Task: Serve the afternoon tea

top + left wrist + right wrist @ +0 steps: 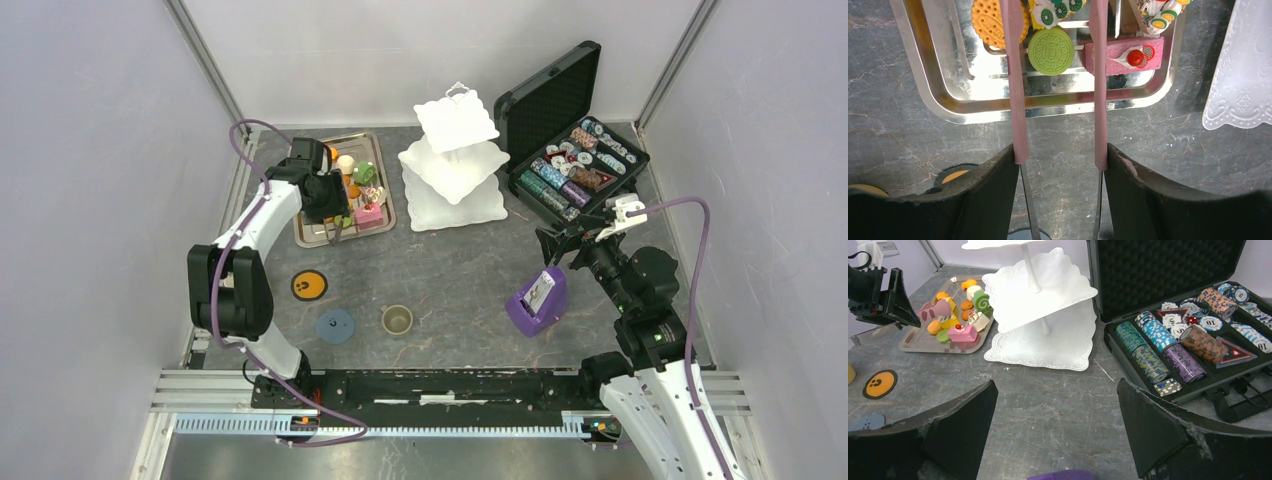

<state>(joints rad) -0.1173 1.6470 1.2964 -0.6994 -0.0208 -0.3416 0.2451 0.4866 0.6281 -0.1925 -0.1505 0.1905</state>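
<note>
Glossy metal tray (948, 107), matt marbled table (908, 145)

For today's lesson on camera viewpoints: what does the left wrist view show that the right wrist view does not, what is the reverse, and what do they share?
Only the left wrist view shows the left gripper's pink tongs straddling the green sandwich cookie. Only the right wrist view shows the open poker chip case. Both show the metal tray, the pink cake slice and the white stand.

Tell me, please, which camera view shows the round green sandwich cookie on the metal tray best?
The left wrist view: the round green sandwich cookie sits between the arms of the pink tongs. The right wrist view shows a small green disc; the top external view partly hides it behind the arm.
</note>
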